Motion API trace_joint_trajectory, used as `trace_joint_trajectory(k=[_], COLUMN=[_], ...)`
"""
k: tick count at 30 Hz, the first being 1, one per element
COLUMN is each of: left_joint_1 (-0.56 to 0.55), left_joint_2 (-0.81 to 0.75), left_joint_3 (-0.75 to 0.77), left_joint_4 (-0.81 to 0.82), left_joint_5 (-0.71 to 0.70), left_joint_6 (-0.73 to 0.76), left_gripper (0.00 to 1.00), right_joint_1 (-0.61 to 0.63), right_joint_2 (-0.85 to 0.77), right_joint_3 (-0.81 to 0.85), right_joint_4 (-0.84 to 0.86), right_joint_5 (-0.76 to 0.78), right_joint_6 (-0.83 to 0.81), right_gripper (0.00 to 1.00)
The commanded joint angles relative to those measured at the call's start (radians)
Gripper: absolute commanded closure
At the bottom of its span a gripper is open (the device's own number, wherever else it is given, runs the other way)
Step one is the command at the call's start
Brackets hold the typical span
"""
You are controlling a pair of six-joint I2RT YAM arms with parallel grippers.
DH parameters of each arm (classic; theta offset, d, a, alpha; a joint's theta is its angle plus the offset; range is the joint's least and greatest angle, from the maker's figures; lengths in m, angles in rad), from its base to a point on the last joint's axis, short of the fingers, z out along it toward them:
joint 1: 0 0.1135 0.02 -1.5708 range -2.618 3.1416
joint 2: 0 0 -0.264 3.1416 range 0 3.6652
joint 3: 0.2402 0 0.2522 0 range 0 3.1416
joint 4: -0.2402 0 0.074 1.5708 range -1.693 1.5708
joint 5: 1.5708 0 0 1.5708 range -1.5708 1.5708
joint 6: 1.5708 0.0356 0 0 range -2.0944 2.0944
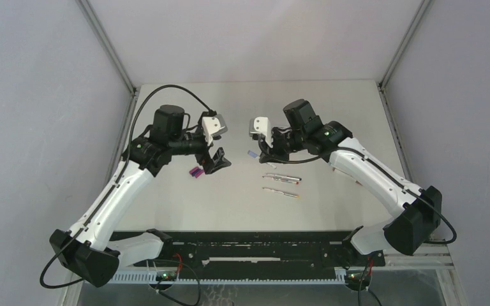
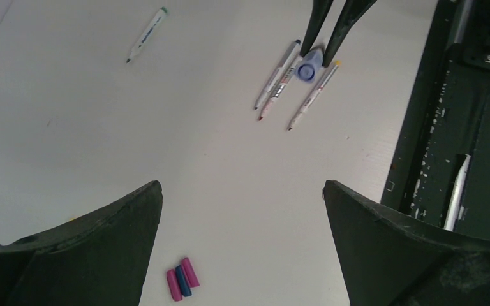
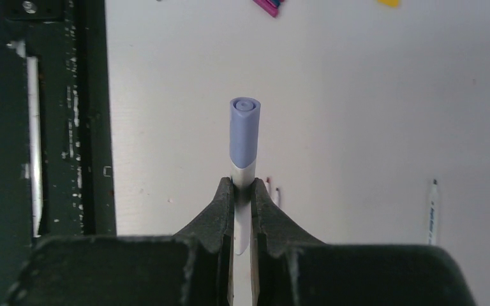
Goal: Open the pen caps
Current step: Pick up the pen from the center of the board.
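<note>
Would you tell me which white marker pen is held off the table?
The lavender-capped white pen, clamped in the right gripper; the other pens lie on the table.

Both arms reach forward and inward with the elbows out, so that the two wrists face each other. The left gripper [image 1: 217, 160] tilts downward, its jaws wide apart and holding nothing. The right gripper [image 3: 244, 185] is clamped on a pen [image 3: 243, 213].
</note>
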Motion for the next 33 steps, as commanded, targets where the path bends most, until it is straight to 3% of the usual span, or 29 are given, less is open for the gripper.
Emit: trace_joint_trajectory(k=[1, 12, 22, 30, 33], left_joint_1=[-0.043, -0.150, -0.155, -0.160, -0.162], left_joint_2=[0.007, 0.052, 0.037, 0.061, 0.068], left_joint_3=[0.054, 0.032, 0.005, 0.011, 0.012], left_joint_4=[-0.018, 0.003, 0.025, 0.018, 0.013], left_joint_5=[0.071, 0.100, 0.107, 0.127, 0.131], left_joint_6=[0.019, -0.001, 0.002, 0.002, 0.007], left_gripper=[0.00, 0.11, 0.31, 0.39, 0.47], right_joint_1=[0.027, 0.077, 0.095, 0.110, 0.113], right_joint_2=[-0.005, 0.023, 0.030, 0.031, 0.029], right_joint_3=[-0.021, -0.061, -0.061, -0.061, -0.061], right_joint_4=[0.072, 0.143, 0.158, 0.157, 0.157], right_joint_5=[-0.133, -0.170, -0.172, -0.164, -0.159], right_joint_6=[0.089, 0.164, 0.182, 0.180, 0.178], right_gripper=[1.00, 1.00, 1.00, 1.00, 1.00])
